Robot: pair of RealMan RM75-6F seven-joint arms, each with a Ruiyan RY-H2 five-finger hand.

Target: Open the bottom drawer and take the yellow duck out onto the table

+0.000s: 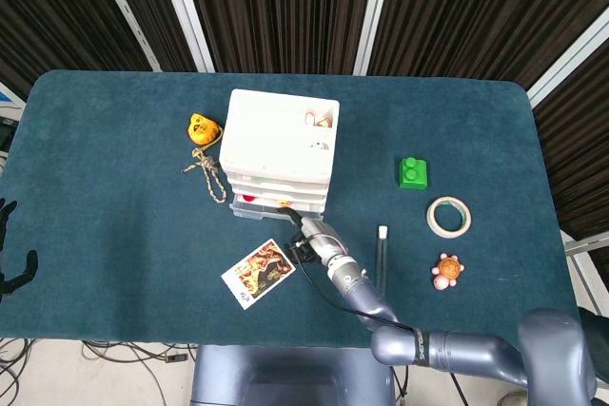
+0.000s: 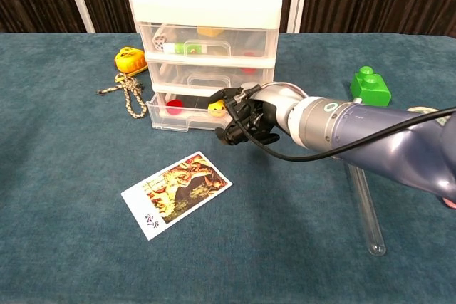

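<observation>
A white three-drawer unit (image 1: 281,135) (image 2: 206,5) stands mid-table. Its clear bottom drawer (image 2: 178,115) (image 1: 255,208) holds the yellow duck (image 2: 216,108) (image 1: 284,203) beside a red piece. My right hand (image 2: 248,115) (image 1: 309,235) is at the right part of that drawer's front, fingers curled in against it just right of the duck. Whether they hook the handle is hidden. My left hand (image 1: 9,259) shows only as dark spread fingers at the far left edge of the head view, holding nothing.
A picture card (image 1: 259,271) (image 2: 177,194) lies in front of the unit. A yellow tape measure (image 1: 202,128) and a knotted rope (image 1: 207,173) lie to its left. On the right are a green brick (image 1: 413,172), a tape roll (image 1: 448,216), a glass tube (image 1: 382,259) and a turtle toy (image 1: 446,270).
</observation>
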